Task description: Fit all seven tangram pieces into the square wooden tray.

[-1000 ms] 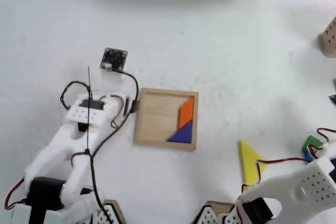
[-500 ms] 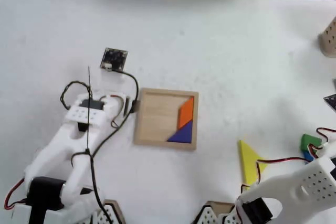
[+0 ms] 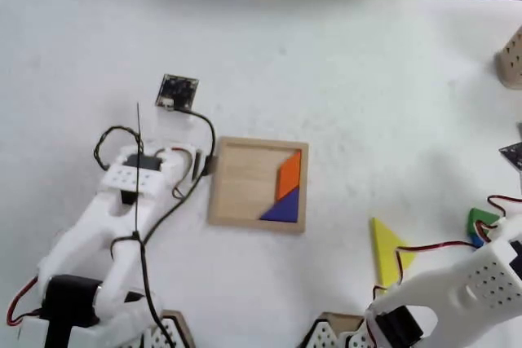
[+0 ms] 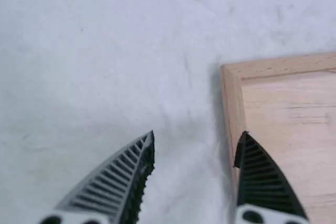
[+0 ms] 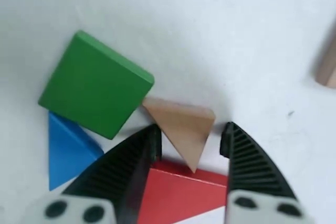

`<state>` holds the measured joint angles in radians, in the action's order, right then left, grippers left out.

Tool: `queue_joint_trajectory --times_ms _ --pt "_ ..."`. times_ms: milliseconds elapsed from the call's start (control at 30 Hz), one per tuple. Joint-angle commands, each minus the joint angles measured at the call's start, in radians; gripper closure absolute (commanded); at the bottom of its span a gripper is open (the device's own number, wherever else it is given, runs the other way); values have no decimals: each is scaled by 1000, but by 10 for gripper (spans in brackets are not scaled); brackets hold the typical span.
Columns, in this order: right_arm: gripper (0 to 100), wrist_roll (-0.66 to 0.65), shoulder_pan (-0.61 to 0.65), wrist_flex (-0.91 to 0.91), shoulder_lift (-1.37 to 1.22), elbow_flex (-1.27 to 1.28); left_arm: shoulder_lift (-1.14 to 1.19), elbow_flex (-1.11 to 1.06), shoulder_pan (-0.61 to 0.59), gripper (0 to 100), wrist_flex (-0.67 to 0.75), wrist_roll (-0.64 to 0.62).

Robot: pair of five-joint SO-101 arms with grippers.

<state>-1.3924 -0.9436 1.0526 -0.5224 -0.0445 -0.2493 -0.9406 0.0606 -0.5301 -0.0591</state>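
Observation:
The square wooden tray (image 3: 245, 185) lies mid-table and holds an orange piece (image 3: 289, 175) and a purple triangle (image 3: 282, 209) at its right side. A yellow triangle (image 3: 387, 250) lies to its right. My right gripper (image 5: 190, 136) is open, its fingers on either side of a tan triangle (image 5: 182, 127), which lies near a green square (image 5: 94, 92), a blue triangle (image 5: 67, 149) and a red piece (image 5: 184, 192). The green square (image 3: 481, 221) sits by the right arm at the table's right edge. My left gripper (image 4: 194, 144) is open, straddling the tray's rim (image 4: 232, 97) at a corner.
A small dark circuit board (image 3: 177, 91) with a cable lies beyond the tray's left corner. A tan perforated block (image 3: 511, 59) stands at the far right edge; its edge (image 5: 328, 66) shows beyond the pieces. The far half of the table is bare white surface.
The right arm has shifted slightly to the left and toward the far side, covering more of the green and blue pieces. The left arm has stayed still.

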Motion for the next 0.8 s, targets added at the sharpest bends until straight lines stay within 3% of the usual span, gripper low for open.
queue_joint_trajectory --times_ms 0,300,533,767 --pt "811 14 81 -18 39 -37 -35 6 -2 745 23 34" --pt "811 14 117 -7 65 -35 -35 6 -2 745 23 34" --pt "813 21 116 193 208 -31 -35 8 -2 745 23 34" --pt "812 14 54 188 216 -32 -35 8 -2 745 23 34"
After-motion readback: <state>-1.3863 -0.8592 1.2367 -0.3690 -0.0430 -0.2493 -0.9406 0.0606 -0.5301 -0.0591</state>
